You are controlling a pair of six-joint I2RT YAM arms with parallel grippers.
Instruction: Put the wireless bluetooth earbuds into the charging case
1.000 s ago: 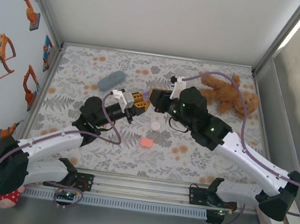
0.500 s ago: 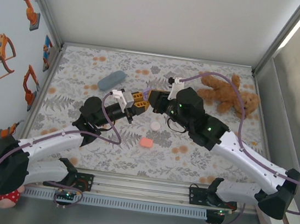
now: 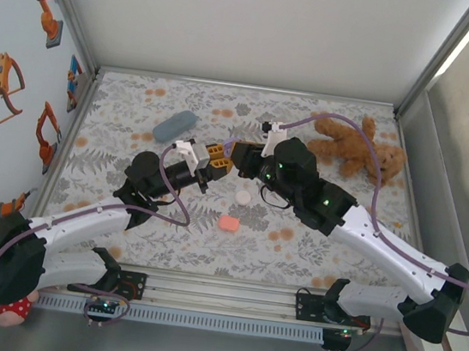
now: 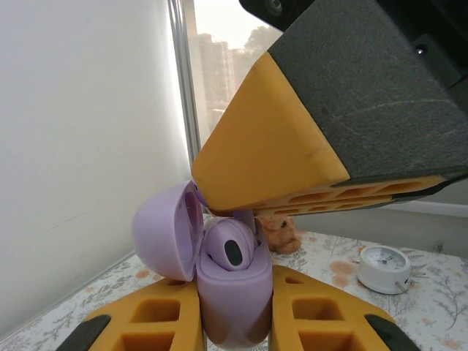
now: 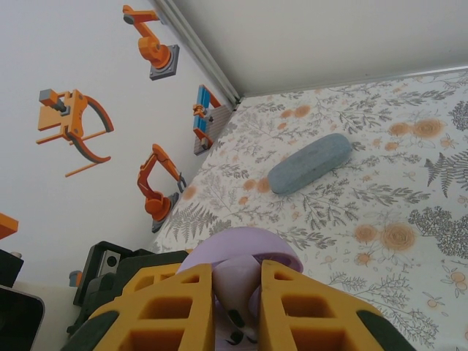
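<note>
Though small from above, can place left gripper (image 3: 219,158) and right gripper (image 3: 239,152) tip to tip over the table (image 3: 140,102), well apart from the grey-blue case (image 3: 228,223) lying on it; raised, likely, to line bud up with socket. From left wrist: clamped tight around lilac charging case (image 4: 232,292), kept upright with lid (image 4: 164,230) swung back for access; lilac earbud (image 4: 230,245) partly in its well, under a right finger (image 4: 270,153). From right wrist: pinched narrow on that earbud, aimed down into the case. Against a second ago: slight leftward nudge of right arm; no change in either grip or among table items.
</note>
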